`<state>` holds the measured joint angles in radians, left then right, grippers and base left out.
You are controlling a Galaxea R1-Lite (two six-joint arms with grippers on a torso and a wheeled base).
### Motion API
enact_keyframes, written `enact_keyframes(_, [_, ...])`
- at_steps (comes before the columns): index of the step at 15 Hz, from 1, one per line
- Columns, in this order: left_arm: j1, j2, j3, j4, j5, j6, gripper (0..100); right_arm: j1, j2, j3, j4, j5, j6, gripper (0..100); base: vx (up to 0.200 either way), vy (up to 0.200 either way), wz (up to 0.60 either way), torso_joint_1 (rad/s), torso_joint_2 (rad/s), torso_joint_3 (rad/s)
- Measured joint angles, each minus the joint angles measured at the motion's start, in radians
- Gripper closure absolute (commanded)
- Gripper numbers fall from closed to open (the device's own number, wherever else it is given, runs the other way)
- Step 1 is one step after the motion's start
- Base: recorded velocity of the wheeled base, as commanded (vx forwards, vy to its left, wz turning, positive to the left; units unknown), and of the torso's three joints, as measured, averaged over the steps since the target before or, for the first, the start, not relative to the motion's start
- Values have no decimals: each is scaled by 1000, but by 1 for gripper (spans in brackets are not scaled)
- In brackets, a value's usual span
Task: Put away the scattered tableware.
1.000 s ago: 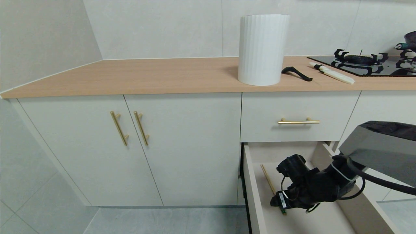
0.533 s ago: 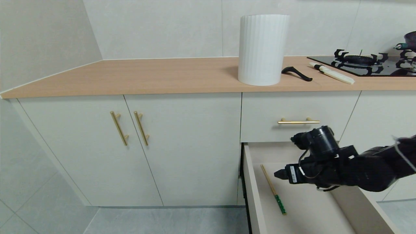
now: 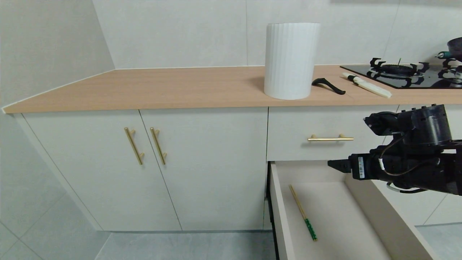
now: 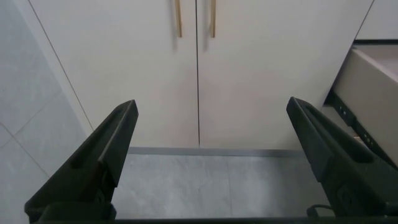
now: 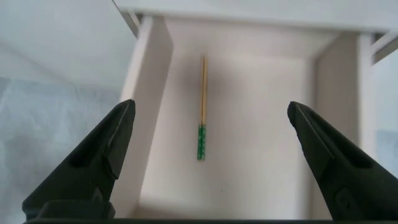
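Note:
A pair of wooden chopsticks (image 3: 302, 213) with green ends lies on the floor of the open lower drawer (image 3: 279, 202), near its left wall. The right wrist view shows the chopsticks (image 5: 202, 109) from straight above. My right gripper (image 3: 335, 165) hangs above the drawer's back right part, open and holding nothing, its fingers (image 5: 115, 143) spread wide. On the wooden counter (image 3: 162, 86) lie a black utensil (image 3: 328, 85) and a cream-coloured utensil (image 3: 366, 85). My left gripper (image 4: 211, 102) is open and empty, low in front of the cabinet doors (image 4: 199, 68).
A tall white ribbed container (image 3: 291, 59) stands on the counter just left of the black utensil. A gas hob (image 3: 397, 70) sits at the far right. The upper drawer with a gold handle (image 3: 330, 138) is shut. The double doors (image 3: 144, 144) are shut.
My right gripper has risen out of the drawer and moved right, leaving the chopsticks lying inside. The head camera has shifted slightly, so the whole scene sits a little lower.

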<state>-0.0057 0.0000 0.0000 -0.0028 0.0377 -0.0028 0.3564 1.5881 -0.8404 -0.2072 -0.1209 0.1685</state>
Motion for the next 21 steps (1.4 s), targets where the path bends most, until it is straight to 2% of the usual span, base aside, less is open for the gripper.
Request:
enact_keyframes(13, [0, 0, 0, 1, 0, 0, 0, -1, 5, 4, -7, 1, 1, 0, 0, 0, 0, 174, -465, -289])
enact_keyframes(16, [0, 0, 0, 1, 0, 0, 0, -3, 11, 1, -10, 2, -5, 0, 0, 0, 0, 100, -235, -139])
enact_keyframes(19, [0, 0, 0, 1, 0, 0, 0, -55, 49, -48, -88, 34, -102, 0, 0, 0, 0, 12, -25, -14])
enact_keyframes(21, [0, 0, 0, 1, 0, 0, 0, -101, 114, -135, -124, 62, -127, 0, 0, 0, 0, 0, 0, 0])
